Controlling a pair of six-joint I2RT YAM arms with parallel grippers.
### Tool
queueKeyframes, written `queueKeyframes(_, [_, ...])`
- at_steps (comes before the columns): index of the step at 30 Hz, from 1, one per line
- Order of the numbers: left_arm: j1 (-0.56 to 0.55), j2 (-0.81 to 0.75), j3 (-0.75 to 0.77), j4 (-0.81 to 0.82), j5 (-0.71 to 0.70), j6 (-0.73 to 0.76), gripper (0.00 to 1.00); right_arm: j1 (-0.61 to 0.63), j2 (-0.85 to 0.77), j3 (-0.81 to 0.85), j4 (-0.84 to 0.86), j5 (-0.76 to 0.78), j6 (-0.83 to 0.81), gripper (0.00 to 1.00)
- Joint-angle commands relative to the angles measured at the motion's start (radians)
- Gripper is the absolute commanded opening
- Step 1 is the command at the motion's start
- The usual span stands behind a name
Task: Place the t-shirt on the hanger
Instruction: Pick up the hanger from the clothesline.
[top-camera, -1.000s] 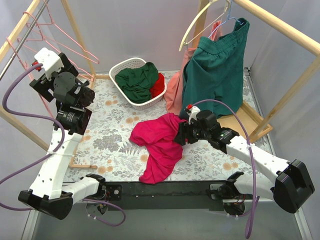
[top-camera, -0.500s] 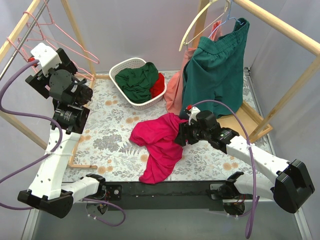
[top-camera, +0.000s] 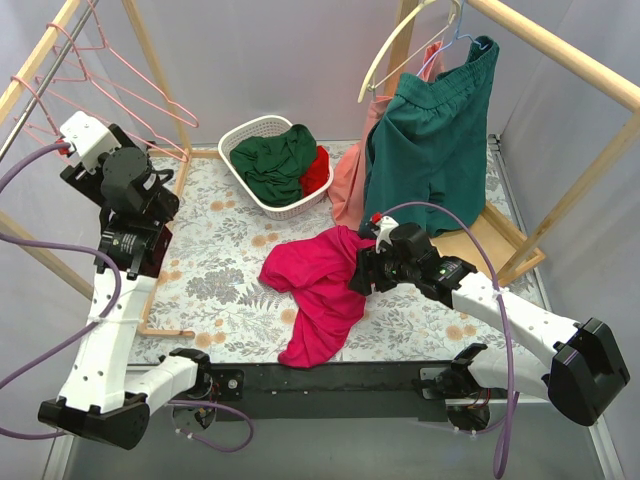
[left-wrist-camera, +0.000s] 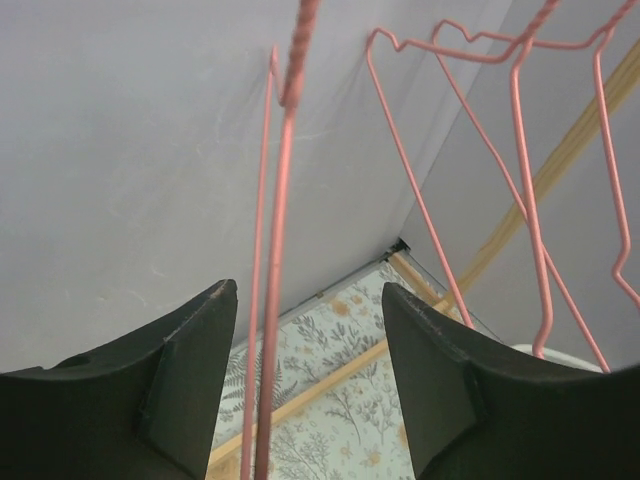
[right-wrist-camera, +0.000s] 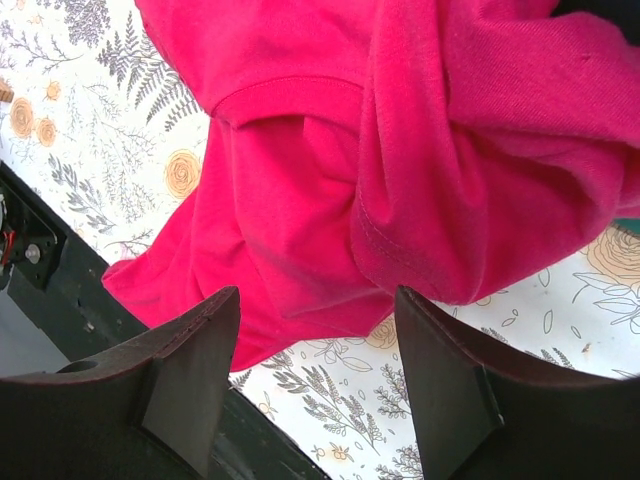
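The magenta t-shirt (top-camera: 315, 285) lies crumpled on the floral table, front of centre; it fills the top of the right wrist view (right-wrist-camera: 330, 150). My right gripper (top-camera: 358, 272) is open at the shirt's right edge, its jaws just above the cloth's lower fold (right-wrist-camera: 318, 295), holding nothing. Several thin pink wire hangers (top-camera: 130, 85) hang on the rack at the far left. My left gripper (top-camera: 165, 190) is raised beside them and open (left-wrist-camera: 308, 290). One hanger's wire (left-wrist-camera: 275, 300) runs between its jaws, close to the left finger and not clamped. Other hangers (left-wrist-camera: 520, 200) hang beyond.
A white basket (top-camera: 240, 135) at the back holds a dark green garment (top-camera: 275, 160) and a red cloth (top-camera: 317, 170). Dark green shorts (top-camera: 435, 140) hang from a blue hanger (top-camera: 400, 45) at the right rack, with a salmon garment (top-camera: 350, 180) beside them. Wooden rack posts stand on both sides.
My left gripper has shifted a little left and down along the pink hangers. The right gripper and the t-shirt have hardly moved.
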Motion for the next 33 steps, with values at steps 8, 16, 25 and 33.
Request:
queueKeyframes(8, [0.010,0.004,-0.022,-0.075,0.078,-0.170,0.24,0.005,-0.009,0.017,-0.002,0.027,-0.002,0.70])
queueKeyframes(16, [0.009,0.024,0.034,-0.041,0.096,-0.132,0.00,0.007,0.005,0.032,-0.002,0.031,-0.005,0.70])
queueKeyframes(25, [0.009,0.038,0.149,-0.131,0.182,-0.170,0.00,0.005,0.037,0.069,-0.002,0.030,-0.015,0.70])
queueKeyframes(33, [0.009,0.013,0.207,-0.310,0.344,-0.273,0.00,0.007,0.034,0.077,-0.002,0.033,-0.029,0.70])
